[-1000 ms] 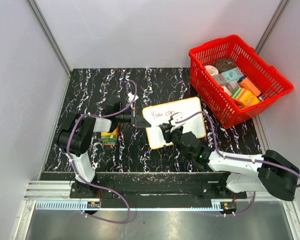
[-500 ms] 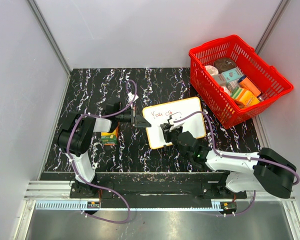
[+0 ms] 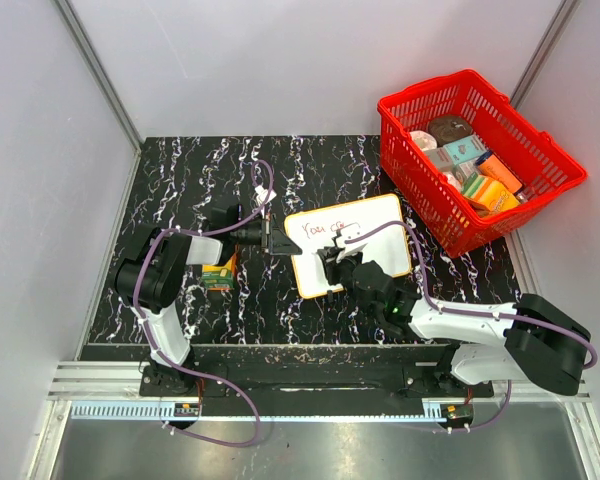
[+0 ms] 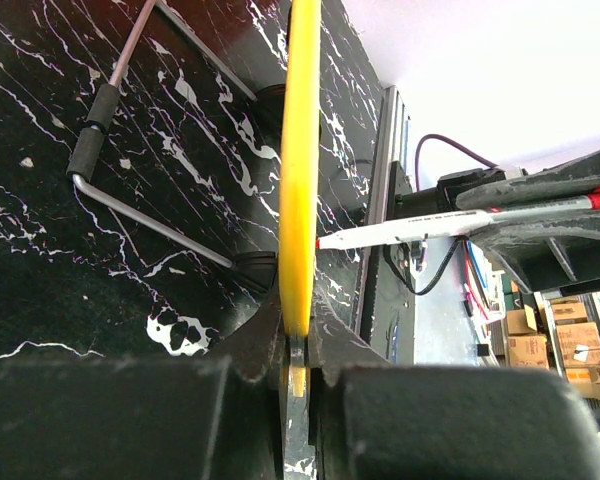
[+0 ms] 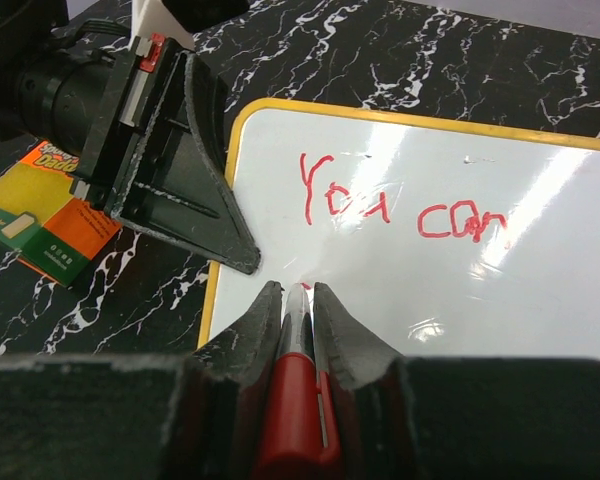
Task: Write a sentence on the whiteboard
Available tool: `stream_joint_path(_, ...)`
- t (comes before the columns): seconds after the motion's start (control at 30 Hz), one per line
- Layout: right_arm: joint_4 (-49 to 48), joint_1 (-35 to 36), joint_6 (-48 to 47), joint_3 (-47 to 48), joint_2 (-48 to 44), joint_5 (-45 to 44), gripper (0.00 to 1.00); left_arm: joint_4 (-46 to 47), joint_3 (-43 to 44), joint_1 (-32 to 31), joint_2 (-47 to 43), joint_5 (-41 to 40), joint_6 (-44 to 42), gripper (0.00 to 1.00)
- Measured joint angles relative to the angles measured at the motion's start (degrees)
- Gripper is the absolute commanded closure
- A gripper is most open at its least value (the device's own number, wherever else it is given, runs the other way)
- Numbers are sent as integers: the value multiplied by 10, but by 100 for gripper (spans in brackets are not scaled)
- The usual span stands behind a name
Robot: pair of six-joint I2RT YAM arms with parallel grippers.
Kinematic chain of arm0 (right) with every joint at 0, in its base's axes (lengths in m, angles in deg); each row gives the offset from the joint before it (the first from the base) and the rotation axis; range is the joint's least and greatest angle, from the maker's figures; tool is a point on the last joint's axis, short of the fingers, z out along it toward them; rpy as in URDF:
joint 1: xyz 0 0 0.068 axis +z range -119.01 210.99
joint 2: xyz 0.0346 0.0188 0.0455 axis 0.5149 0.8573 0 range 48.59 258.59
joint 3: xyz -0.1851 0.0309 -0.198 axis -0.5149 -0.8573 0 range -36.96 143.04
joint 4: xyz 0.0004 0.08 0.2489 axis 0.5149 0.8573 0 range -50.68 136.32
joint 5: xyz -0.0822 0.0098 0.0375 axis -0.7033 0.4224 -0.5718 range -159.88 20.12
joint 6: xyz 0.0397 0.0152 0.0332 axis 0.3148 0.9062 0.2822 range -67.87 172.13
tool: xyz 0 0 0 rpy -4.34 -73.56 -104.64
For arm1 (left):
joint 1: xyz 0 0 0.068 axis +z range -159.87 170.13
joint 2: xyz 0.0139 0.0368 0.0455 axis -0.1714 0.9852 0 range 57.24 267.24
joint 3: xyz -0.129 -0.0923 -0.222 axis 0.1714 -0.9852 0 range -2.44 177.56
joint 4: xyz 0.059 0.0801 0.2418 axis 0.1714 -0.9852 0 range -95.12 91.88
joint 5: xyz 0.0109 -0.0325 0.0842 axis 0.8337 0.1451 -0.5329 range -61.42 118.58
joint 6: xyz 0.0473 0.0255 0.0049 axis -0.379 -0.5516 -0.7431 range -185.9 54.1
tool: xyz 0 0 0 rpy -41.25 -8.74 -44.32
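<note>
Left end effector [image 3: 282, 243] on whiteboard [image 3: 375, 225] rim, orange-green packet [image 3: 217, 277] beside, red basket [image 3: 425, 87] beyond.

Left arm [image 3: 165, 272] and right arm [image 3: 480, 325], a matched pair in black and white
White link shells alternate with rounded black joint housings; a thin purple cable [image 3: 212, 443] loops out from each base and trails along the links; the right gripper [image 5: 297, 300] ends in matte black, tapering fingers [image 5: 242, 345].
</note>
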Motion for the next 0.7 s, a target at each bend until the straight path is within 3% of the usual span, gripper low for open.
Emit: stream_joint_path(0.7, 35, 0, 23, 2, -12, 15, 100, 0, 0, 0, -2, 0, 1, 100)
